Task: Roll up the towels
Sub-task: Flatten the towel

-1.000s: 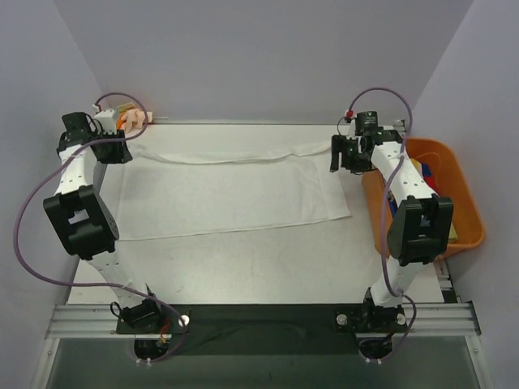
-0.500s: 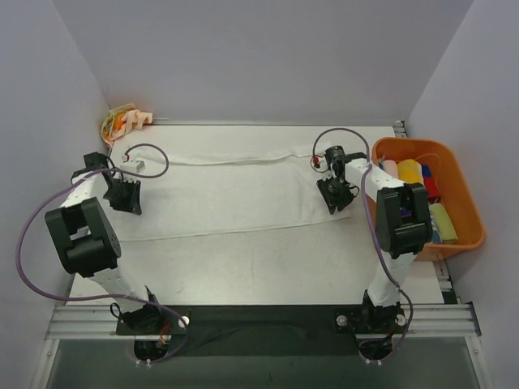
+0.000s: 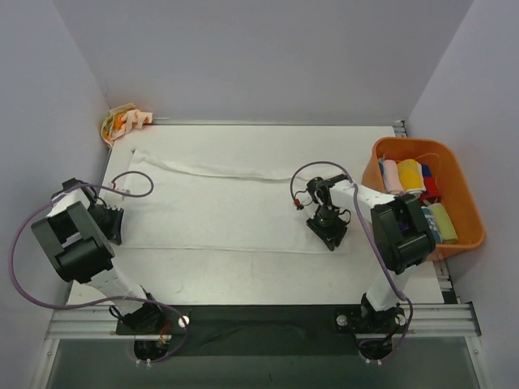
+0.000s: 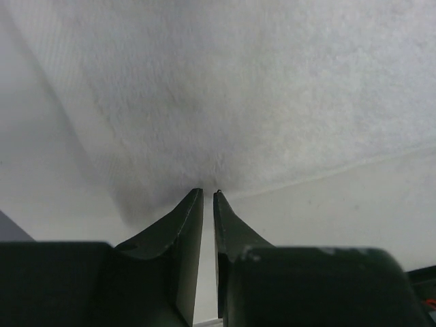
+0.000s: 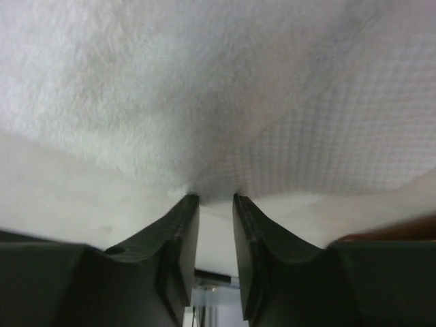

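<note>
White towel (image 3: pixel 219 211): near corners loose at both grippers' slightly open jaws.

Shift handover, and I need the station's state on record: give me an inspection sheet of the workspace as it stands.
Surface: white table, mostly covered by cloth.
Job's things: white towel spread flat, a ridge along its far side; cream-and-orange towel bunched in the far left corner; coloured rolled towels in the orange bin.
Clutter: orange bin at the right edge.
Grippers: left claw and right claw each slightly open at the white towel's near edge, at opposite ends.
Cables: purple cables loop on both sides, the right one above the towel.
Surroundings: plain walls on three sides; nothing else seen.
</note>
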`<state>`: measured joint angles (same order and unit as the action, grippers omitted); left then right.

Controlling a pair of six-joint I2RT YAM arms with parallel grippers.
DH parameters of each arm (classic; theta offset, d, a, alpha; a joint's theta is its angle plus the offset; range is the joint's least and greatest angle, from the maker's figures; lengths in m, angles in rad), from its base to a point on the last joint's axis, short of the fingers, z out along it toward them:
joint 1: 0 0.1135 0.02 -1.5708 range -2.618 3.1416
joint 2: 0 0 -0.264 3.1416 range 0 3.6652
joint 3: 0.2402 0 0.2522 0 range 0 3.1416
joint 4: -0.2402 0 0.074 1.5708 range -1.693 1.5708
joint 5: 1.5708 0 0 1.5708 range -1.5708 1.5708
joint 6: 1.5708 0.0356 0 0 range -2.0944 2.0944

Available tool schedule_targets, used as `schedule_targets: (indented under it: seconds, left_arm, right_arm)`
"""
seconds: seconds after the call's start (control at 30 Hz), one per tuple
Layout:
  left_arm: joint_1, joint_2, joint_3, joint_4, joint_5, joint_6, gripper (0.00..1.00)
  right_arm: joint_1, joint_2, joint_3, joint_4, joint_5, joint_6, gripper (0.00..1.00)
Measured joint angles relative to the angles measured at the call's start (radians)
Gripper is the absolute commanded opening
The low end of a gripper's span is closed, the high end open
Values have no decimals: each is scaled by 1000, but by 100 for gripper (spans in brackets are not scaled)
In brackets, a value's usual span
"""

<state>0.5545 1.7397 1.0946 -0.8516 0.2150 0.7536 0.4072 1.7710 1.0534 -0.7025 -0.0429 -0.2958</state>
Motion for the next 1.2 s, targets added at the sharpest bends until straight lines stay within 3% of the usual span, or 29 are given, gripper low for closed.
schedule_targets:
  seconds: [0.07,0.17,0.2,0.33,0.5,0.73,1.0,1.2]
  left_arm:
    - [35,-7,18,-51,5,45,26]
    - [39,-32,66,-119,47,86,38]
    - [28,-48,84,-132,64,92,40]
    - [-88,-111,155,-155,131,77,46]
    - [-259,-98,197,-145,211,-8,50]
    - [-304,26,220,-108,250,-101,52]
    - [-307,77,220,-74,254,-141,53]
    - [-307,84,219,-52,254,-145,53]
  right_arm:
    - [6,-26,-14,-66,-48,-13,36]
    - [-2,-108,13,-147,-115,-21,60]
    - [-8,-142,44,-168,-132,-23,63]
    - [-33,-195,287,-177,-132,-31,58]
    - [-42,-129,460,-47,32,-126,53]
    - [-42,68,380,149,209,-372,54]
    - [-41,116,244,426,316,-618,56]
    - [-42,195,234,609,354,-727,50]
